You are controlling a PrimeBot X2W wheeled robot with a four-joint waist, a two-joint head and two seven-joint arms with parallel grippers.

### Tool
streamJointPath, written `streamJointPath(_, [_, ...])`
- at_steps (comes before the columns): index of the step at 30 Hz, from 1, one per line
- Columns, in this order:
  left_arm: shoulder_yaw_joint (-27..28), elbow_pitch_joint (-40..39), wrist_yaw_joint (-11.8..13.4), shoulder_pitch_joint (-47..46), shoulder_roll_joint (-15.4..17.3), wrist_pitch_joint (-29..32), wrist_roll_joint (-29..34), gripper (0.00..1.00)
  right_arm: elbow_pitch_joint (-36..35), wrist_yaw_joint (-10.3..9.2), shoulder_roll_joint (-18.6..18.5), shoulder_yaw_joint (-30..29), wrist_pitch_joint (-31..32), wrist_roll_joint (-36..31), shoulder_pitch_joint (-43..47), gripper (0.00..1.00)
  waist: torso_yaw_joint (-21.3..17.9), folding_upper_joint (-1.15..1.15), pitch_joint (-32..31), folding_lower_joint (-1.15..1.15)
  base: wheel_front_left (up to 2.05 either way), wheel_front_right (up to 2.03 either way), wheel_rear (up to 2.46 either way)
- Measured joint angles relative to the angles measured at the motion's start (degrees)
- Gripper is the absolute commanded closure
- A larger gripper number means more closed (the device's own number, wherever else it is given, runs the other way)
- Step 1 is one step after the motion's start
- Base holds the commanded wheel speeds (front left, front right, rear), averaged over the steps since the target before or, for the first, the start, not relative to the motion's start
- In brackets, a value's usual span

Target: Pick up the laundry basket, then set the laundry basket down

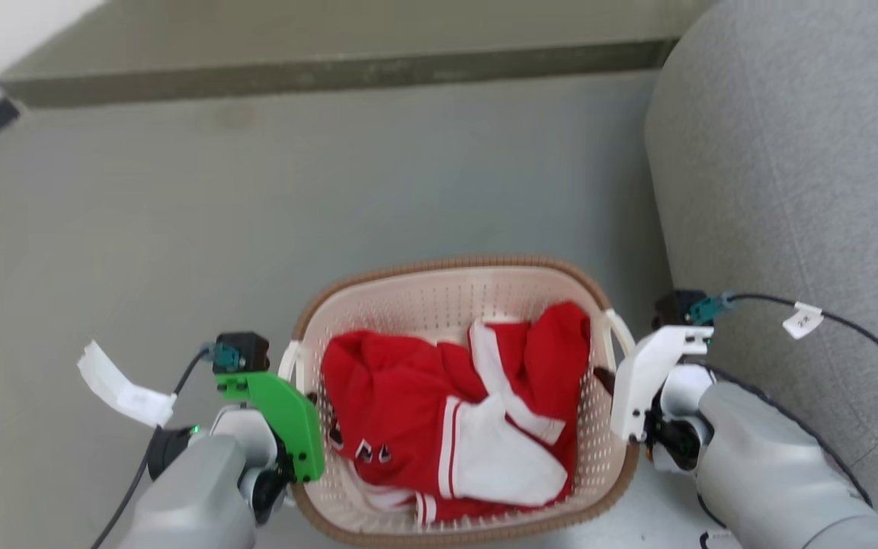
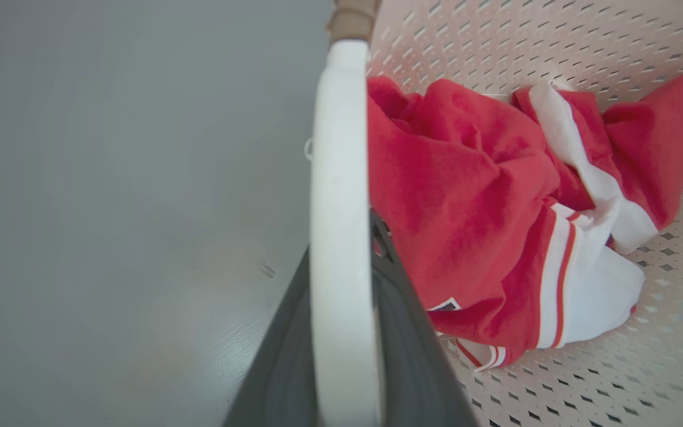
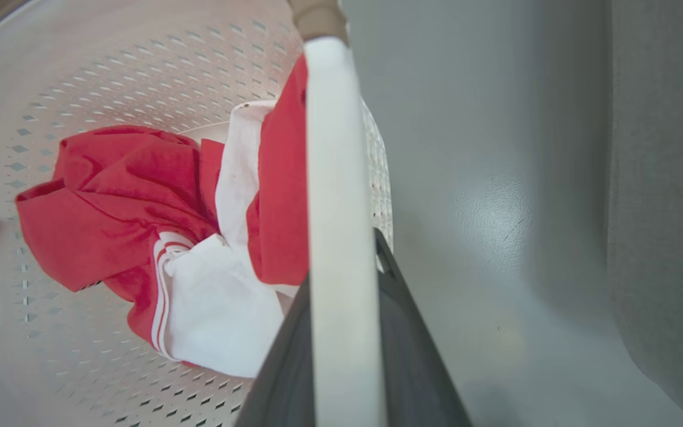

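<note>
– Grey floor [image 1: 271, 198] all round, I take it. Where is the laundry basket [image 1: 450, 264]?

– Nearest to the robot, between its two arms, with the red-and-white garment [image 1: 424, 396] heaped inside. I judge it hangs just clear of the floor, but its underside is hidden, so I cannot be sure.

– And the grippers?

– The left gripper [image 1: 311, 402] is at the left loop handle [image 2: 341, 196]. In its wrist view the dark fingers [image 2: 282, 367] stand close on either side of the white loop, clamped on it. The right gripper [image 1: 608, 381] has the right loop handle [image 3: 338, 196] the same way, nipped between its fingers [image 3: 418, 367].

– Which step is this?

– The pick-up, I would say: the lift is still going on and the setting down is not yet done.

– What does the next move ask?

– Both arms should go on rising together and level, so the garment does not tip out, and keep their grip until the base rests flat. Just right of the basket stands a grey upholstered seat [image 1: 789, 168], so the right arm has little room. Farther off, open floor runs to a low olive ledge [image 1: 332, 72] at the back.
</note>
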Motion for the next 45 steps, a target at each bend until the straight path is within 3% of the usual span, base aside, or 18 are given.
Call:
streamJointPath(19, [-2.44, 0.87, 0.0, 4.61, 0.12, 2.88, -2.25, 1.0, 0.01, -0.02, -0.02, 3.11, 4.15, 3.26, 4.5, 1.0, -0.86, 0.0, -11.37, 0.0, 0.0, 0.0, 0.0])
streamJointPath(45, [-4.3, 1.71, 0.0, 4.93, 0.18, 4.58, -4.44, 1.0, 0.53, -0.09, -0.02, 5.12, 5.44, 5.3, 5.02, 1.0, -1.53, 0.0, -11.98, 0.0, 0.0, 0.0, 0.0])
